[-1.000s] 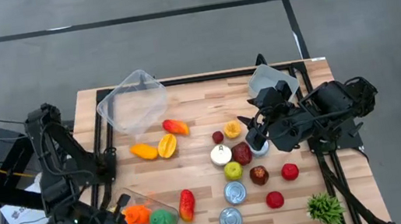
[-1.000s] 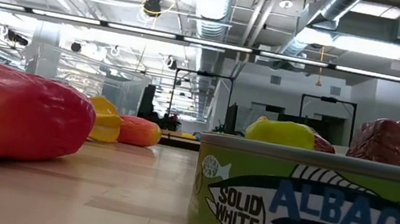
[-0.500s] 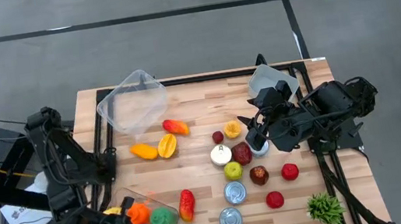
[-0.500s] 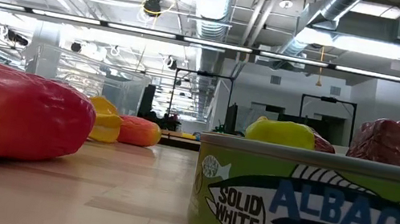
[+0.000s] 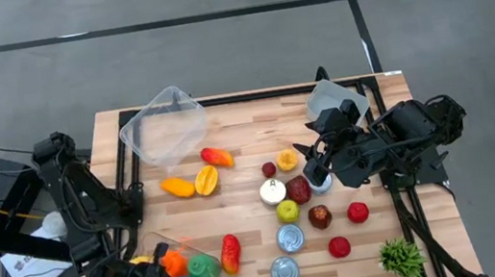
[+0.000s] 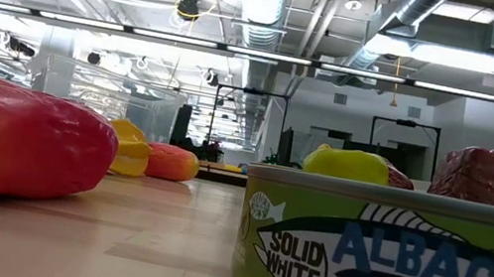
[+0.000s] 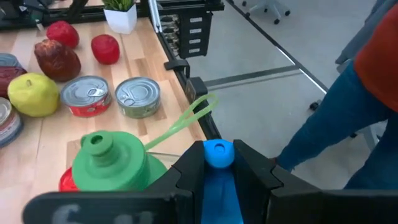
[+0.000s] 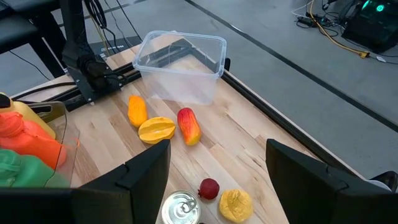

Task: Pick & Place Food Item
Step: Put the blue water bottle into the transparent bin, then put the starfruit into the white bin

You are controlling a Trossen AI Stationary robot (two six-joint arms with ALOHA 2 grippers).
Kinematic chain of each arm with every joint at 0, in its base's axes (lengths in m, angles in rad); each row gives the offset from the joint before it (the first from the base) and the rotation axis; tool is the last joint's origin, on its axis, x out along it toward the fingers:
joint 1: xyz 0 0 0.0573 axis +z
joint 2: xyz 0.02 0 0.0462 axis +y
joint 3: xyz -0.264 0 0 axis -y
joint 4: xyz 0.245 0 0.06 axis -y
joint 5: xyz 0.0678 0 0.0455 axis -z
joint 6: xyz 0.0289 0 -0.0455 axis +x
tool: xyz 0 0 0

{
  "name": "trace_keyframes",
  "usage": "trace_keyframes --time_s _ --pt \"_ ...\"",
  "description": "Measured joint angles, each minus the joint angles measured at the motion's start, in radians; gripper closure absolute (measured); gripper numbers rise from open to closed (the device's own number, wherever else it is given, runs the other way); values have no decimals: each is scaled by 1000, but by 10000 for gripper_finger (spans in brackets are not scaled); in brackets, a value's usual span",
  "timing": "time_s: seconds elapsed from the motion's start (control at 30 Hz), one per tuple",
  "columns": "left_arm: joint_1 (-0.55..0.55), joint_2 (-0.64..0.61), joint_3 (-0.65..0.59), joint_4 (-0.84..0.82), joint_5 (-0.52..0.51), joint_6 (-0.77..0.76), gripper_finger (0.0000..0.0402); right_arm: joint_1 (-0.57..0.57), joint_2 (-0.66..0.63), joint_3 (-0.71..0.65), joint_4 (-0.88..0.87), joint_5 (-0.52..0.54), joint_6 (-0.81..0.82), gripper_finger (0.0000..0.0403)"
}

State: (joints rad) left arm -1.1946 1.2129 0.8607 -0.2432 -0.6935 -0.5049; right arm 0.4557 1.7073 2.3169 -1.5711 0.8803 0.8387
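Near the left front corner of the wooden table (image 5: 237, 135), left gripper (image 7: 219, 167) shut tight on a smooth blue bottle (image 7: 217, 180) with a round cap. Right beside it, a green bottle (image 7: 109, 165) and an orange bottle (image 5: 172, 263), shiny like plastic, maybe inside a clear box. Farther right, two round metal cans (image 7: 112, 95). Right gripper (image 8: 214, 171) over the table's middle, fingers wide apart, holding nothing.

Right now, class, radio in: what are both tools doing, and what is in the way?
Left tool shut on blue bottle. Right tool open, empty, above fruit. Green bottle crowds the blue one.
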Motion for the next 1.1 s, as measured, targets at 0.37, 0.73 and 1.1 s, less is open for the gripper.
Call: trace_keyframes --time_s 0.37,0.73,1.1 --pt "0 0 -33 52 -16 -2 345 0 0 0 0 0 0 148" --pt "0 0 -33 50 -17 -2 282 0 0 0 0 0 0 148" --pt "10 -56 -33 45 -17 0 212 0 0 0 0 -15 0 147"
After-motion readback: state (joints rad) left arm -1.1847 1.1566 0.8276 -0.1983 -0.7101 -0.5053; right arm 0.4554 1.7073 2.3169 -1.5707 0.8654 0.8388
